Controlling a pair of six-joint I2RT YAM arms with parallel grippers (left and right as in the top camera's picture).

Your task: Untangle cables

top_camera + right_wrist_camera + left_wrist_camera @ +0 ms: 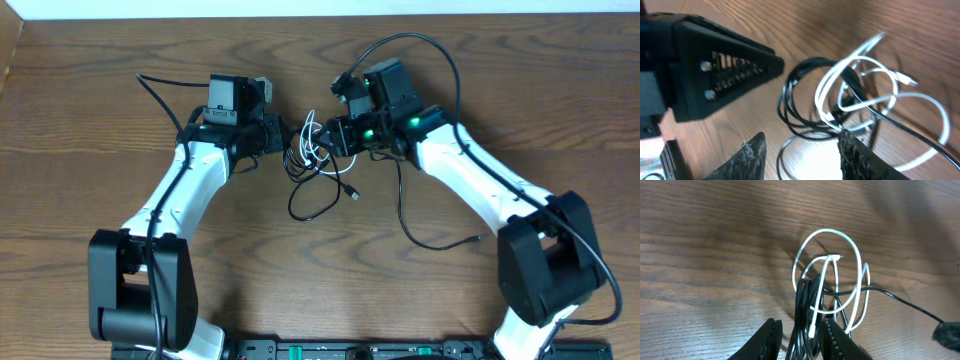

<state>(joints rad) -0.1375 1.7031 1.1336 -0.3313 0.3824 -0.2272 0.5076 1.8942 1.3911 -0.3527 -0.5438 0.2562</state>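
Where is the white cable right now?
Overhead, the white cable is bunched centrally, tangled with the black cable, between the left end effector and right end effector.

Each arm has white links [190, 190], black bases [140, 290], green lights [412, 123] and thick black wires [410, 36].

The table [80, 150] is a flat surface of brown wood grain running left to right. At its centre lies a tangle in which the white cable [308, 140] is coiled in several overlapping loops with the black cable [354, 193]. From the tangle, one loop and a plug end of the black cable rest flat on the wood, and a thin black run trails toward the right arm's base.
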